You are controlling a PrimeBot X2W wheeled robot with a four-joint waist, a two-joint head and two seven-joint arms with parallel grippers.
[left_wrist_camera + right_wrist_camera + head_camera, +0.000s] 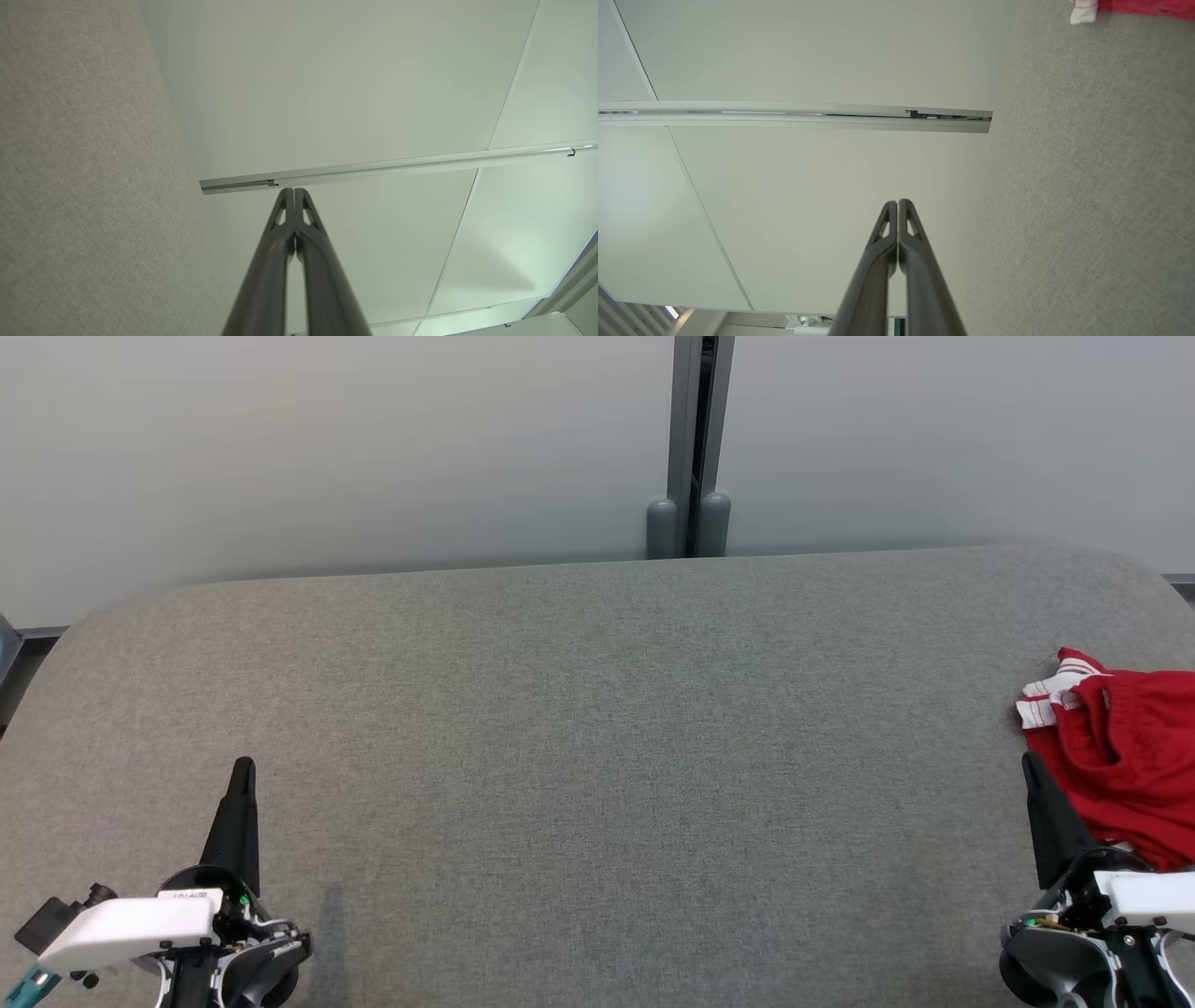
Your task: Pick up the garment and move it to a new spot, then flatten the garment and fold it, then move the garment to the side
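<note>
The garment (1130, 756) is red with white striped trim, lying crumpled at the far right edge of the grey table (579, 728); a strip of the garment (1134, 7) also shows at the top right of the right wrist view. My right gripper (1030, 763) is shut with nothing in it, its tips just left of the cloth's near edge. At the lower left, far from the cloth, my left gripper (244, 765) is shut and holds nothing. Both wrist views show the fingertips pressed together: left gripper (294, 190), right gripper (897, 202).
A pale wall with a grey vertical post (695, 448) stands right behind the table's far edge. The table's rounded corners show at the far left and far right.
</note>
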